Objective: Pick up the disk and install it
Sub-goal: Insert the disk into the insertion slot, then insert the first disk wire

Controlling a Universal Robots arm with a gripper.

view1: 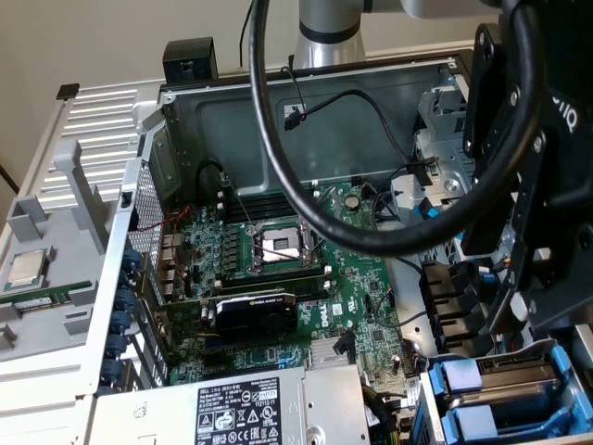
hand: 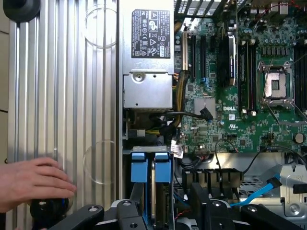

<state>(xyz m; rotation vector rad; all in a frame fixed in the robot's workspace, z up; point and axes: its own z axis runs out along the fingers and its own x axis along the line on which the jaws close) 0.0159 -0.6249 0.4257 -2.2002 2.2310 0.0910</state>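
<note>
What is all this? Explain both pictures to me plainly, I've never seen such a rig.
This is a robot arm working over an opened computer. One picture comes from a camera off to the side; the other from a camera on the arm's wrist, looking down past its claw. Inside the case are the green motherboard, a black graphics card and the grey power supply. The claw hangs above two blue disk carriers; whether it grips one I cannot tell. A processor chip lies outside the case, and a person's hand rests on the ribbed metal surface.
</note>
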